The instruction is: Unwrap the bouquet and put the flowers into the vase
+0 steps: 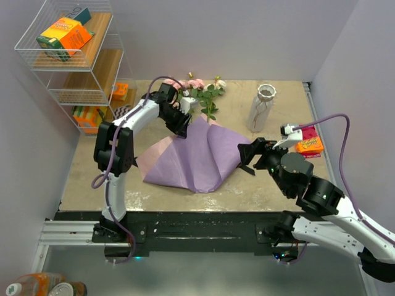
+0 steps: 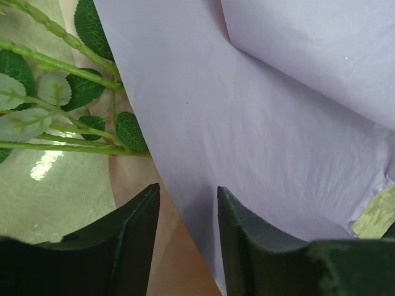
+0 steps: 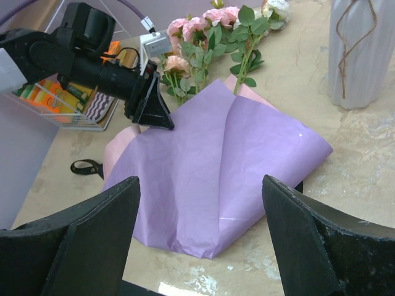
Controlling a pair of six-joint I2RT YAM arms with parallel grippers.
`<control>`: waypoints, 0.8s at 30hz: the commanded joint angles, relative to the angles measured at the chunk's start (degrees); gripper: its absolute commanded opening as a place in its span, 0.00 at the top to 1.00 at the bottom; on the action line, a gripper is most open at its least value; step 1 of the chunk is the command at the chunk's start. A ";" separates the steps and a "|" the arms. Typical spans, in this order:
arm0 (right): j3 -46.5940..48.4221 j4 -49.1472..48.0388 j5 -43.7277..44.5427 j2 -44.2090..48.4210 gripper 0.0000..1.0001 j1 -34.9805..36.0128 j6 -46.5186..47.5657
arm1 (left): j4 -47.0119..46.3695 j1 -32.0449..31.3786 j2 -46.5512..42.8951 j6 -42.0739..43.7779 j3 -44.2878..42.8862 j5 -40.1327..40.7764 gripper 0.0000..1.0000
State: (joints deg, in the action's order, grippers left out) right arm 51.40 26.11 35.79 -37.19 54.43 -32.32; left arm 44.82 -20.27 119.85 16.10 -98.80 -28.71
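Left hand [image 2: 188, 194] half-open, straddling lilac paper [image 2: 259, 123] edge, apparently unclamped; flowers [image 3: 188, 28] just beyond. Right hand [image 3: 200, 182] wide, empty.

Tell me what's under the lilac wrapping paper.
A pink sheet peeks out beneath the lilac paper along its left edge, and the roses' green stems run under its far edge. The stems' lower ends are covered, so anything else beneath cannot be seen.

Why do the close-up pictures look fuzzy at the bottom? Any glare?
Left wrist view: the left fingers are dark and out of focus; a glare patch shines on the table. Right wrist view: the right fingers blur too, the lilac paper is sharp. Top view: even light.
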 commanded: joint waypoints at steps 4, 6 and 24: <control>-0.16 -2.90 -0.37 -0.60 0.17 0.15 0.50 | 2.73 0.23 -0.05 2.45 -2.88 -2.58 0.95; -0.07 -3.17 -0.63 -1.04 0.17 0.15 0.41 | 3.34 0.15 -0.41 2.71 -3.93 -2.49 1.00; 9.06 -5.01 2.26 -5.00 0.16 0.15 8.14 | 16.43 -7.41 -23.16 12.28 0.45 -14.87 1.00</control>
State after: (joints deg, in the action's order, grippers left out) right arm 55.42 24.14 35.51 -41.91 54.43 -28.16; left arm 56.60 -25.98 104.05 23.70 -99.92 -37.10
